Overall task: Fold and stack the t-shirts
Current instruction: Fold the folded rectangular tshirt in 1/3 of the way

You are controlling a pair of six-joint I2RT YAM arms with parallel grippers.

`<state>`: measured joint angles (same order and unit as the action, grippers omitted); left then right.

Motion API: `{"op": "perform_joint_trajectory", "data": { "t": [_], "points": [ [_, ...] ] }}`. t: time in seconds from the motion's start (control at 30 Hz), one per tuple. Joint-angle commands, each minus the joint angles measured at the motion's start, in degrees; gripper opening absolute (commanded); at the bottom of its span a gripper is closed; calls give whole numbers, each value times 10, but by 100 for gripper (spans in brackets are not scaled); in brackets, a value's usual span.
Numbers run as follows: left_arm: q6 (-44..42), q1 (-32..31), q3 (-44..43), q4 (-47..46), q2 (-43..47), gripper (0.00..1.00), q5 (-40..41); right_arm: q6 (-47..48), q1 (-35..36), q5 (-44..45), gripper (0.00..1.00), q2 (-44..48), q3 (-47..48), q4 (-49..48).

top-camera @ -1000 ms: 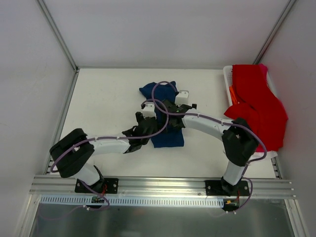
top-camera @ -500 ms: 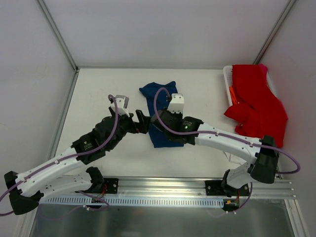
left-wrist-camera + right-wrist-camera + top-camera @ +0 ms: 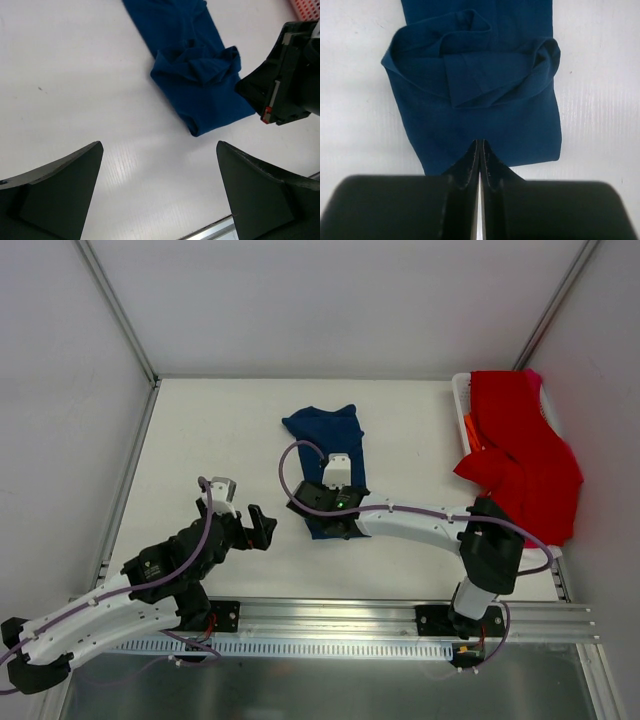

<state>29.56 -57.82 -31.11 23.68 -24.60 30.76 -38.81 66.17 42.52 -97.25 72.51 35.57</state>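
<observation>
Our right gripper, clenched, sits at the lower end of the navy t-shirt, which runs up-frame; our left gripper gapes lower left, farther off

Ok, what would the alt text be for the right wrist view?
The right hand, shut tight, sits at the near edge of a navy t-shirt that is folded into a narrow strip with a bunched fold across it, lying on a white table. Whether any cloth is pinched cannot be told.
</observation>
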Motion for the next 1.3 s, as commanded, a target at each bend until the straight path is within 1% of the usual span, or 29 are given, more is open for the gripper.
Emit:
{"op": "perform_joint_trajectory", "data": {
  "t": [0.0,0.1,0.27,0.4,0.77,1.1,1.27],
  "points": [
    [31,-4,25,13,-6,99,23,-33,1,1,0,-15,-8,1],
    [41,-4,42,13,-14,99,25,-43,-1,-1,1,-24,-12,1],
    [46,-4,59,11,7,99,33,-50,-10,-8,0,-49,-18,-3],
    [45,-4,64,8,18,99,33,-34,-24,-24,1,-58,-30,-35],
    [44,-4,68,1,15,99,33,-3,-74,-39,0,-72,-50,-72],
    [44,-4,69,0,15,99,33,39,-115,-57,1,-101,-25,-99],
    [44,-4,70,0,13,99,30,68,-137,-65,0,-137,34,-99]
  ]
}}
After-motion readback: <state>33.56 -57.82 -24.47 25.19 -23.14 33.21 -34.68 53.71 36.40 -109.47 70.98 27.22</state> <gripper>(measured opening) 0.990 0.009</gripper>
